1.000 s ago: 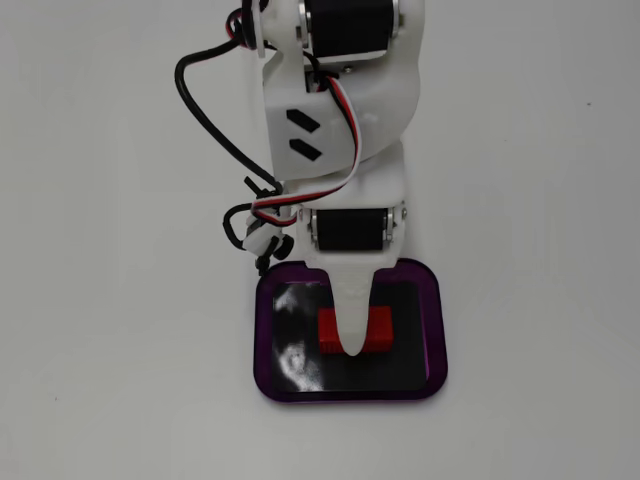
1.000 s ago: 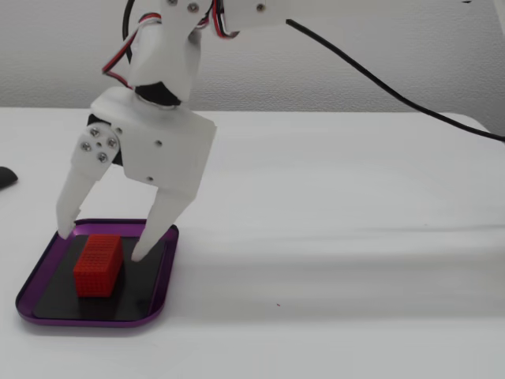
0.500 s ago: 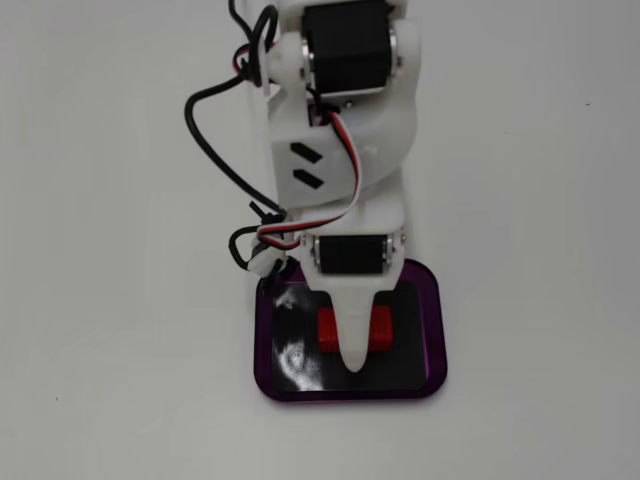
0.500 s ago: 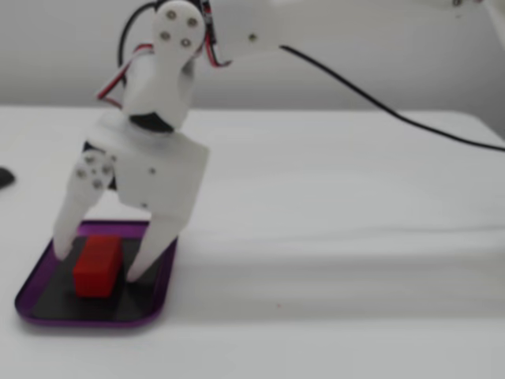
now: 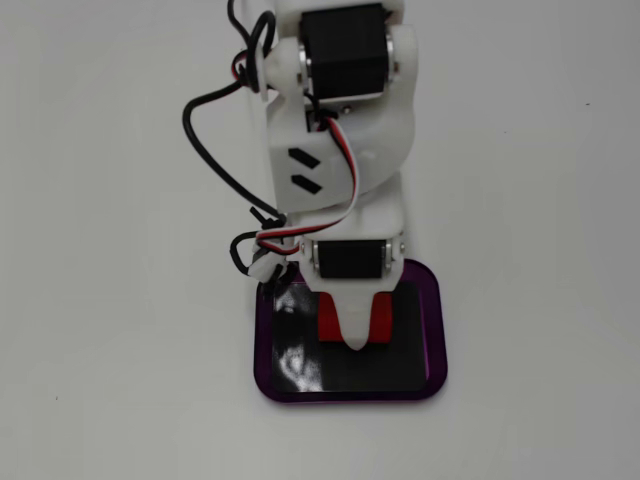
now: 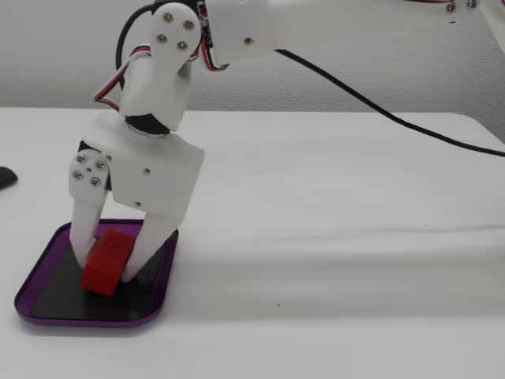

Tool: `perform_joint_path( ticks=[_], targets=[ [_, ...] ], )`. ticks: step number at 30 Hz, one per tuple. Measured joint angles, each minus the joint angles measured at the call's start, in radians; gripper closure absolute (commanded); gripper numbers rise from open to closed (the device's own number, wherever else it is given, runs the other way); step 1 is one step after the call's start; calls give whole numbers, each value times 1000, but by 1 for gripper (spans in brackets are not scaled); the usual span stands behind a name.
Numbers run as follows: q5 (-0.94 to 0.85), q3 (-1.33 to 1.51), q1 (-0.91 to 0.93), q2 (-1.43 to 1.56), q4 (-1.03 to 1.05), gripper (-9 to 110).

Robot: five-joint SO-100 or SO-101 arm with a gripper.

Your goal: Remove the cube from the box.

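On the white worktop [image 6: 331, 237], fingers [image 6: 81, 249] clasp the red studded cube [image 6: 106, 262], tilted but inside the purple-rimmed box [image 6: 31, 278]; lifting out remains.

Setting: a bare robotics test bench, of the lab or hobby-workspace sort. Evidence: a plain white table [image 6: 331, 205] with a matte surface, extending on every side of the gripper [image 6: 104, 267] in both fixed views; a pale grey textured wall [image 6: 331, 87] behind the arm in a fixed view, unadorned. Equipment: a white 3D-printed arm [image 5: 345, 130] with exposed black servo motors [image 5: 345, 50] above the gripper, visible screw heads, and loose black, red and white cables [image 5: 215, 150] looping beside it. Lighting even and flat. One dark object [image 6: 6, 177] at the table's edge, left of the gripper, too cropped to identify.
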Motion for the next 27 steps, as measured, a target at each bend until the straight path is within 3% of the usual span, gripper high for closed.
perform_joint_path(
  ticks=[5,11,17,27],
  targets=[
    [0,-95,-8,95,44,102],
    [0,5,-2,502,46,102],
    [-20,331,-17,859,31,102],
    [-40,1112,-17,1160,-334,102]
  ],
)
